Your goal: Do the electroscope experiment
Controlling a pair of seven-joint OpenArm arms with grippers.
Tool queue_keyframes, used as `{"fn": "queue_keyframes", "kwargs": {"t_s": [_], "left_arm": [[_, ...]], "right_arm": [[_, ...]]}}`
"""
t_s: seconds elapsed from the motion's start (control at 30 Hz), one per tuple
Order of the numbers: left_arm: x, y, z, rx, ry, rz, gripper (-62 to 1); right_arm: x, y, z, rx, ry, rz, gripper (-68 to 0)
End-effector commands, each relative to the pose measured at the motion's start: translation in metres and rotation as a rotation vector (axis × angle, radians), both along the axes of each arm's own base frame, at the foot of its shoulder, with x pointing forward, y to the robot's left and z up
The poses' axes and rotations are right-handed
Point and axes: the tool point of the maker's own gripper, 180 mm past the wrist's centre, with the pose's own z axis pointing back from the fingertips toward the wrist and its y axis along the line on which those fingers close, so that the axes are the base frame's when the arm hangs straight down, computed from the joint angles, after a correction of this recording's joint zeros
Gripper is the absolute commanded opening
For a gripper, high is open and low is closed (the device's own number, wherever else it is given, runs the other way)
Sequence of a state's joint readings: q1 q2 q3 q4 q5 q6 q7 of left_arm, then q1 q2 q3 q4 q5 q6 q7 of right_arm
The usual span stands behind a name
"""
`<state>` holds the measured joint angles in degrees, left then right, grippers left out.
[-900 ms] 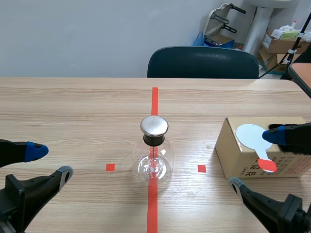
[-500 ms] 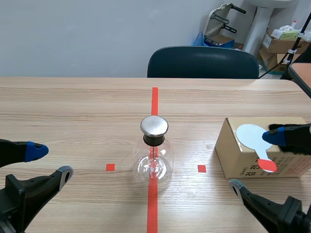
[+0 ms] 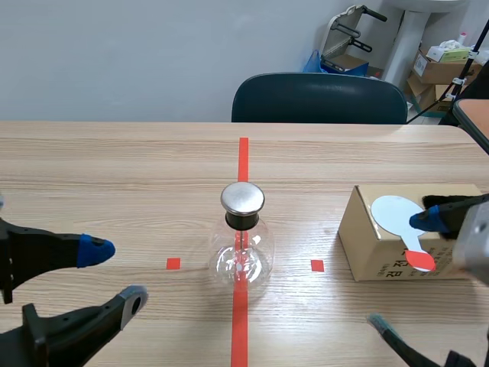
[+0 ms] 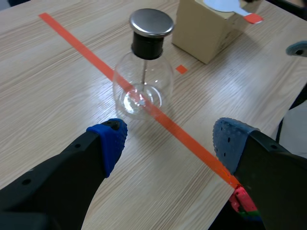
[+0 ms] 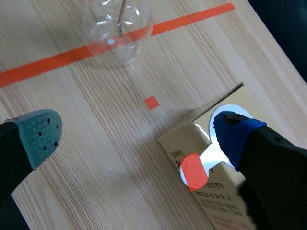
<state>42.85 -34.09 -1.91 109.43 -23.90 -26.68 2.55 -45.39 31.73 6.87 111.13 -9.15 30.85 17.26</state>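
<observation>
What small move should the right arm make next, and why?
Probably lower the right gripper and close on the paddle by its red handle: the gripper is open, one pad above the white disc, the paddle lying free on the box.

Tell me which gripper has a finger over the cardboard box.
The right gripper: its blue-padded finger is over the box by the white paddle; the left gripper is open near the flask.

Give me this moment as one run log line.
left end effector open, facing electroscope | right end effector open, finger over white disc on cardboard box | nothing held
</observation>
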Motion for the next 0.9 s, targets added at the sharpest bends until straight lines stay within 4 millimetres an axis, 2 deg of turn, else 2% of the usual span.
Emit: {"fn": "queue_keyframes", "kwargs": {"t_s": [0.0,0.2,0.33,0.43,0.67,0.87], "left_arm": [[0.0,-0.007,0.011,-0.04,-0.03,-0.018,-20.2],[-0.008,-0.016,0.017,-0.076,-0.043,-0.078,-20.1],[-0.013,-0.023,0.022,-0.101,-0.054,-0.118,-20.1],[-0.019,-0.031,0.029,-0.124,-0.061,-0.154,-18.0],[-0.028,-0.043,0.038,-0.144,-0.067,-0.205,-4.3],[-0.037,-0.051,0.037,-0.172,-0.04,-0.225,-3.4]], "right_arm": [[-0.004,0.005,0.005,-0.038,-0.053,0.01,0.4],[-0.008,-0.011,-0.009,-0.387,-0.264,-0.028,0.4],[-0.017,-0.015,-0.018,-0.571,-0.358,-0.046,0.4],[-0.019,-0.017,-0.022,-0.64,-0.431,-0.08,0.4],[-0.014,-0.023,-0.031,-0.713,-0.572,-0.161,0.4],[-0.008,-0.028,-0.046,-0.734,-0.603,-0.18,0.4]]}}
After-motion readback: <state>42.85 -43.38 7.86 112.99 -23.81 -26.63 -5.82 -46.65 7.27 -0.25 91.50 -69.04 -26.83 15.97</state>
